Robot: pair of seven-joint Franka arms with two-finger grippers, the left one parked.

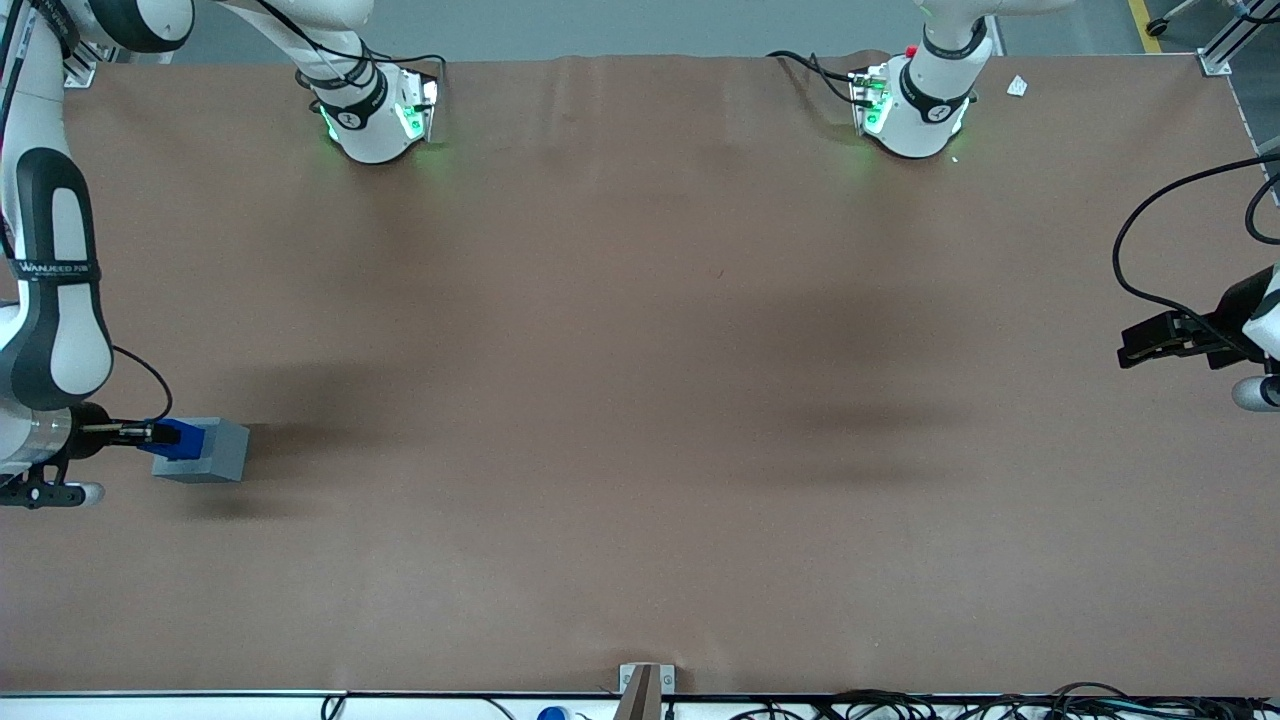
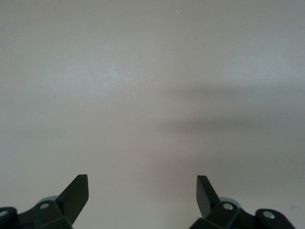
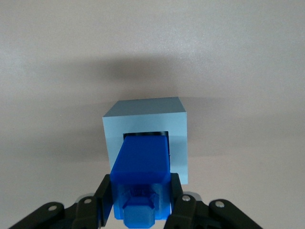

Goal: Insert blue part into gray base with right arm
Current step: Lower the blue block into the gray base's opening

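The gray base (image 1: pixel 212 452) stands on the brown table at the working arm's end; it also shows in the right wrist view (image 3: pixel 147 125) with its square recess facing the camera. My right gripper (image 1: pixel 150 434) is shut on the blue part (image 1: pixel 180 438), one black finger on each side. In the right wrist view the blue part (image 3: pixel 142 164) sits between the fingers (image 3: pixel 106 193), its leading end reaching into the recess of the base and its stud end toward the camera. The gripper (image 3: pixel 141 198) is right beside the base.
The brown table (image 1: pixel 640 400) stretches toward the parked arm's end. Two arm bases (image 1: pixel 375 110) stand at the table's edge farthest from the front camera. A small bracket (image 1: pixel 645 680) sits at the nearest edge.
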